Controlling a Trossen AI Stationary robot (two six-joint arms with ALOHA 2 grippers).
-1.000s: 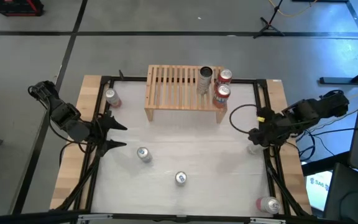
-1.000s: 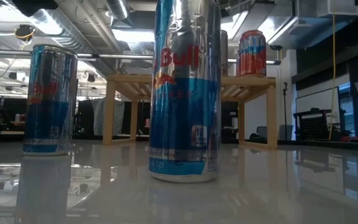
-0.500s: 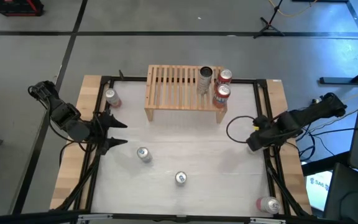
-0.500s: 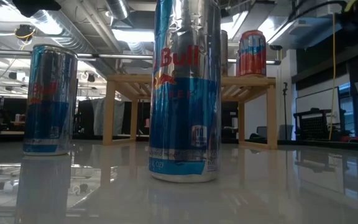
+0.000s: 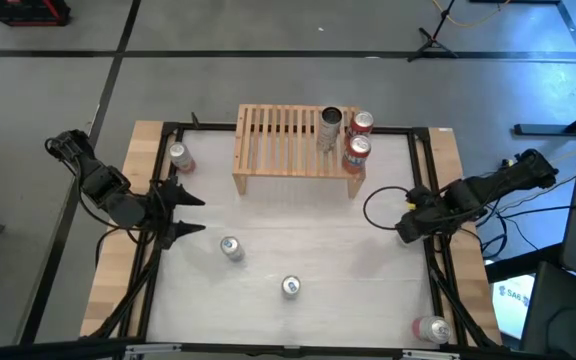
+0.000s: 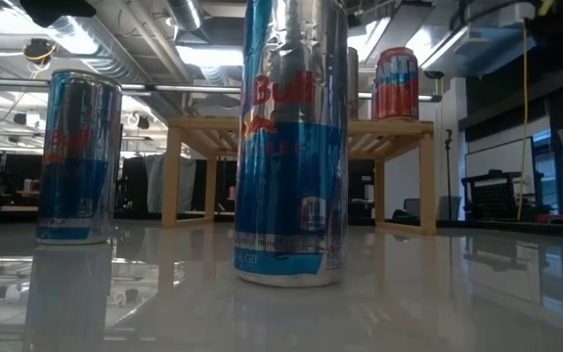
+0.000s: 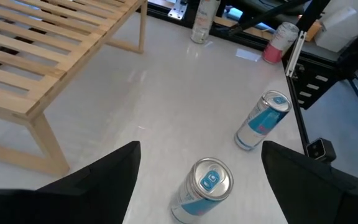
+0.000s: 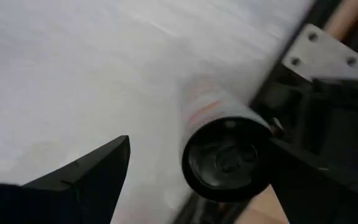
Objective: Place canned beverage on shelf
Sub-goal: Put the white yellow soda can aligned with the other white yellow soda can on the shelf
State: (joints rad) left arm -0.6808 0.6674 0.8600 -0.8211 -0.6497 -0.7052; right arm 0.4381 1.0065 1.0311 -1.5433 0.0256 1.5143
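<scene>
Since a second ago the right tool (image 5: 405, 231) has been lowered to the can (image 8: 225, 149) at the table's (image 5: 328, 250) right edge, fingers spread around it, well apart from the shelf (image 5: 293, 145). The can could be tipped by an off-centre closure. The left tool (image 5: 175, 211) waits, spread.

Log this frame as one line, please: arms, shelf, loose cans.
right gripper open around a standing can at table's right edge | left gripper open, waiting left | shelf: three cans at its right end
</scene>
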